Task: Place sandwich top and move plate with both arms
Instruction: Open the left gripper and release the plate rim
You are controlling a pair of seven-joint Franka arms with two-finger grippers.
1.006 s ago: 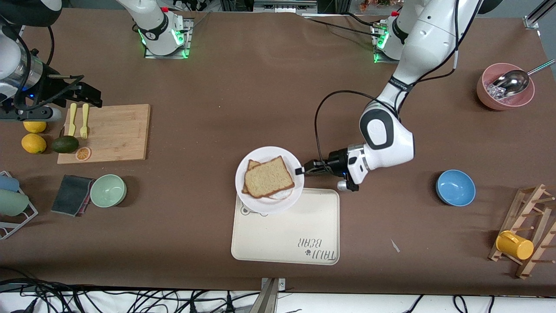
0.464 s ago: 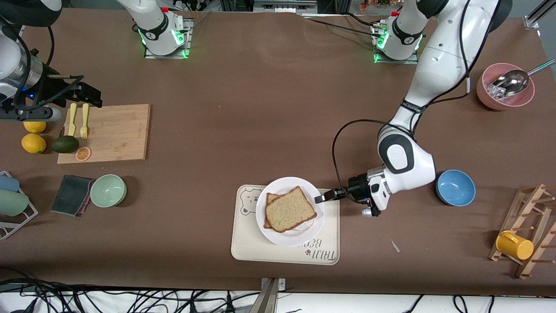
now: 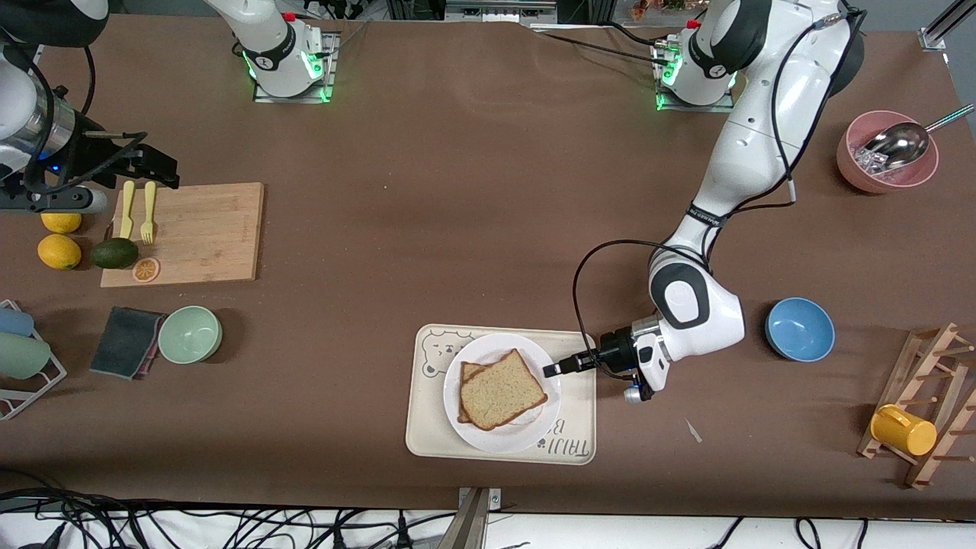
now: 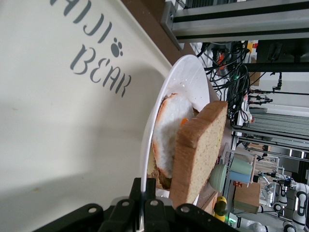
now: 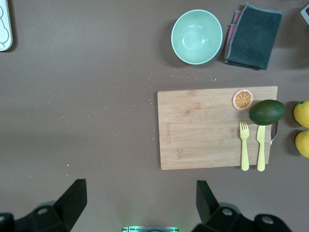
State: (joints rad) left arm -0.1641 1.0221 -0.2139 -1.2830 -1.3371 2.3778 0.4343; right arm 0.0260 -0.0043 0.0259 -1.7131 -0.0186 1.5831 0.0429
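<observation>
The white plate (image 3: pixel 496 345) is over the cream bear tray (image 3: pixel 427 435), nearer the front camera than the table's middle. The sandwich top (image 3: pixel 502 389), tan with brown crust, lies on the stack on the plate, over a darker slice and a fried egg (image 4: pixel 169 140). My left gripper (image 3: pixel 550 370) is shut on the plate's rim on the side toward the left arm's end. The left wrist view shows my left gripper (image 4: pixel 146 186) pinching the plate's rim (image 4: pixel 159 111), with the sandwich top (image 4: pixel 200 145) on edge. My right gripper (image 3: pixel 149 164) is open and empty, waiting high over the cutting board's end.
A blue bowl (image 3: pixel 800 329) sits close to the left arm's elbow. A wooden cutting board (image 3: pixel 187 232) with fork and knife, a green bowl (image 3: pixel 190 333) and a dark cloth (image 3: pixel 124 341) are at the right arm's end. A pink bowl (image 3: pixel 886 160) and a rack with a yellow cup (image 3: pixel 903 429) are at the left arm's end.
My left gripper has carried the plate with the sandwich from the tray's farther edge to over the tray, toward the front camera. The right arm has not moved.
</observation>
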